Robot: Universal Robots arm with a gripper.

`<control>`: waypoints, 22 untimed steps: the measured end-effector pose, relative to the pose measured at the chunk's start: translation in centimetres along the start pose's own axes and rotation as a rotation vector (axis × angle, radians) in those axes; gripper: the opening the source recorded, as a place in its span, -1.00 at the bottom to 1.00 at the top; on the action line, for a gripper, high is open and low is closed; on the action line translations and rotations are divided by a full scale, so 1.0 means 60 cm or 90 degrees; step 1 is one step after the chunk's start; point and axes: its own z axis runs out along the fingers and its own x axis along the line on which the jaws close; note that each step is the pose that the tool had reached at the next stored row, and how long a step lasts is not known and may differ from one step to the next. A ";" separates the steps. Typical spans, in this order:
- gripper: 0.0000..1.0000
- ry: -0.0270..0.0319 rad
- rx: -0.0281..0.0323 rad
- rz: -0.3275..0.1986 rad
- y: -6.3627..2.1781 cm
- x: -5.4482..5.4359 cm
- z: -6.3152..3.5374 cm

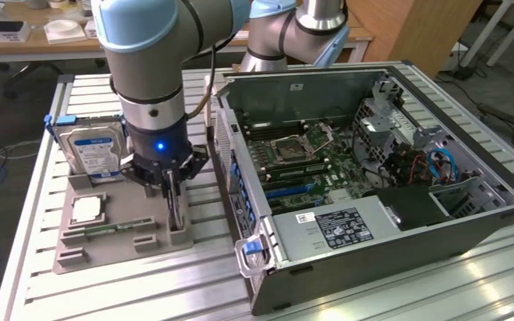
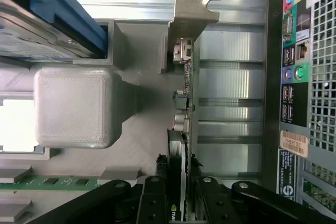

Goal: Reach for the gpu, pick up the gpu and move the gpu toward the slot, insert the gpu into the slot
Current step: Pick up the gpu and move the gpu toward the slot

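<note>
Metal table [image 1: 150,287] slats carry everything we see. At the exterior view's left a grey holder [image 1: 105,254] lies on them. A blue-labelled hard drive [image 1: 96,150] stands upright at its far end, with a square silver processor chip [image 1: 88,210] lying flat nearer to us and a green memory stick [image 1: 105,229] just below that.

Moving right along the holder, we come to the gpu [image 1: 179,217]. It stands on its edge in the slot at the holder's side nearest the computer. The arm comes straight down over it, and the gripper [image 1: 175,194] straddles its top edge.

In the wrist view we look along the card. The gpu [image 2: 186,93] runs away from the camera to its silver bracket [image 2: 189,9], and the black fingers [image 2: 153,203] sit narrow, one against each face, so the gripper [image 2: 178,203] is clamped on the card.

Furthest right in the exterior view, the open computer case [image 1: 471,221] lies just beside the holder, its motherboard [image 1: 302,160] exposed
</note>
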 end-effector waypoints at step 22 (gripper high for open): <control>-0.47 -0.0002 -0.0001 0.000 0.007 -0.003 -0.165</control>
